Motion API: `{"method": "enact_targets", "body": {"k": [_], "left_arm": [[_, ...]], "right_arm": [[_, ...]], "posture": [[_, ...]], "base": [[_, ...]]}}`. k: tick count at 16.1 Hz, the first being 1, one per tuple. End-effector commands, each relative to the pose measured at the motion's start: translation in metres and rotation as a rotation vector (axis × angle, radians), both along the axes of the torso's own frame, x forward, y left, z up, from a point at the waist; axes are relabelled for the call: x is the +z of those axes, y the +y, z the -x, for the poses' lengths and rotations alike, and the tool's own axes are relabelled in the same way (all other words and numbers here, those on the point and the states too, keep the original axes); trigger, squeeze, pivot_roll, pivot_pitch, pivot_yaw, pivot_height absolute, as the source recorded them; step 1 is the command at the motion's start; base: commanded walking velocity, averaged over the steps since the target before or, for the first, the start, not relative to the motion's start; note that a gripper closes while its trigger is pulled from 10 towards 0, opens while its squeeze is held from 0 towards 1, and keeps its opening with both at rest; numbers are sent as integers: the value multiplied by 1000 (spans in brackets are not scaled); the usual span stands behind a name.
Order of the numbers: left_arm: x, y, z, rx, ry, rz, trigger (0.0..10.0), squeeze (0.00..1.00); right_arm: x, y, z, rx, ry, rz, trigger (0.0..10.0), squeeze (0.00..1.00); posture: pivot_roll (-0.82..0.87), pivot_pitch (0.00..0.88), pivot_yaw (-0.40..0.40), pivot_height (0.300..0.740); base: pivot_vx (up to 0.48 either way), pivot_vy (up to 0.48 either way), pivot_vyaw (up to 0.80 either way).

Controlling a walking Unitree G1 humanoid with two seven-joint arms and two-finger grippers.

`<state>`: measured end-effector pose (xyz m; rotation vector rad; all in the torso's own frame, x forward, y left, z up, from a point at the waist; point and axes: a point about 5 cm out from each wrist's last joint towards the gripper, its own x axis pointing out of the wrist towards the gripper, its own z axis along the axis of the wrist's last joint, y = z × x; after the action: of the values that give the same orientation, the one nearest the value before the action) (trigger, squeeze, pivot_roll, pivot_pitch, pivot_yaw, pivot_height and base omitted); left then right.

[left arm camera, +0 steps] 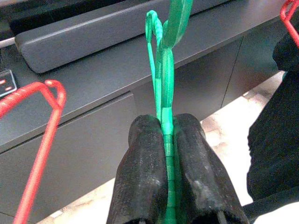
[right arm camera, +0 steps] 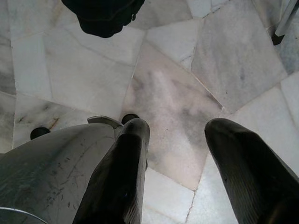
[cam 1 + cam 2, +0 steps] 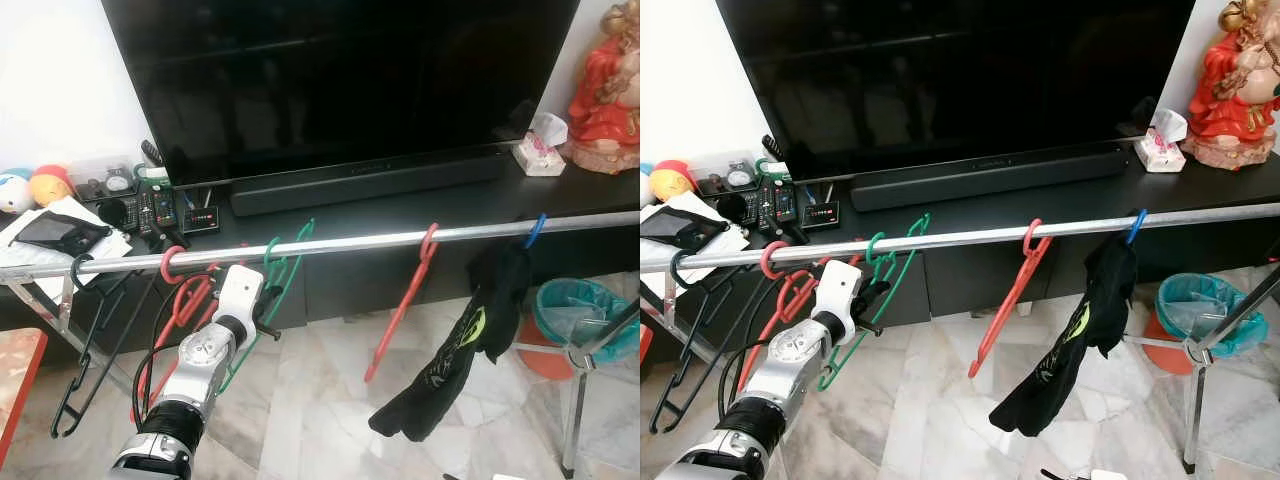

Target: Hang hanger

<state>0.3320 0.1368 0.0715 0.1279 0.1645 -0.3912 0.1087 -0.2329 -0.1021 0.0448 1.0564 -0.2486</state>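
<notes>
Head views: you see a silver rail (image 3: 350,242) running across the scene in front of a dark counter (image 3: 420,205) that carries a large black television (image 3: 340,80) and a soundbar (image 3: 370,183). Your left gripper (image 3: 264,322) is raised just below the rail, its fingers closed on the green hanger (image 3: 285,265). The green hanger's hook sits at the rail, but you cannot tell whether it is fully over it. To the robot's left of it hang a red hanger (image 3: 180,295) and a black hanger (image 3: 85,345). To the robot's right, another red hanger (image 3: 405,300) hangs tilted from the rail, and further along a blue hook (image 3: 536,230) carries a black garment (image 3: 465,345). Remote controls (image 3: 150,210) lie on the counter at the left end; a tissue pack (image 3: 540,150) and a red figurine (image 3: 608,85) stand at the right end. A bin with a teal liner (image 3: 585,315) stands on the marble floor (image 3: 320,400).

Left wrist view: the two black fingers (image 1: 142,172) press from either side on the green hanger's flat strip, with the hook rising beyond them towards the soundbar.

Right wrist view: your right gripper (image 2: 175,154) points down at the marble floor, fingers spread wide, holding nothing. The hem of the black garment shows at the far edge.
</notes>
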Motion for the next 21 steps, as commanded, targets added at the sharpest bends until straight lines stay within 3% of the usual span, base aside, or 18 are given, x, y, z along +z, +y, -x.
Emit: {"method": "enact_targets", "body": {"k": [1,2,5,10,14,16,17,18,19,21], "left_arm": [[-7,3,5,-9,35,-16,10000,671],[-7,3,6,-9,31,-9,10000,1000],[1,3,10,-36,-17,52,10000,1000],[17,19,27,-98,-68,122,10000,1000],[22,41,56,-132,-48,124,10000,1000],[21,60,82,-145,-4,140,10000,1000],[21,63,87,-154,8,138,10000,1000],[15,82,118,-233,140,103,10000,1000],[8,91,132,-280,237,72,10000,1000],[-1,98,147,-330,363,22,10000,1000]], "right_arm": [[-1,1,3,-2,15,-6,10000,0],[-1,1,3,-1,15,-6,10000,0],[-1,2,3,-3,14,-6,10000,0],[-2,2,3,1,15,-7,10000,0],[-2,3,3,1,16,-9,10000,0],[-2,3,3,-2,16,-9,10000,0],[-2,3,3,-3,15,-9,10000,0],[-2,3,3,-4,14,-9,10000,0],[-2,3,2,-4,15,-8,10000,0],[-1,3,2,-3,14,-8,10000,0]], "posture": [[-197,0,49,740],[-197,0,49,740],[-197,0,50,740],[-185,0,52,740],[-179,0,57,740],[-179,0,62,740],[-179,0,62,740],[-162,0,61,740],[-157,0,62,740],[-156,0,63,740]], "base": [[0,0,0],[0,0,0],[0,0,0],[0,0,0],[0,0,0],[0,0,0],[0,0,0],[0,0,0],[0,0,0],[0,0,0]]}}
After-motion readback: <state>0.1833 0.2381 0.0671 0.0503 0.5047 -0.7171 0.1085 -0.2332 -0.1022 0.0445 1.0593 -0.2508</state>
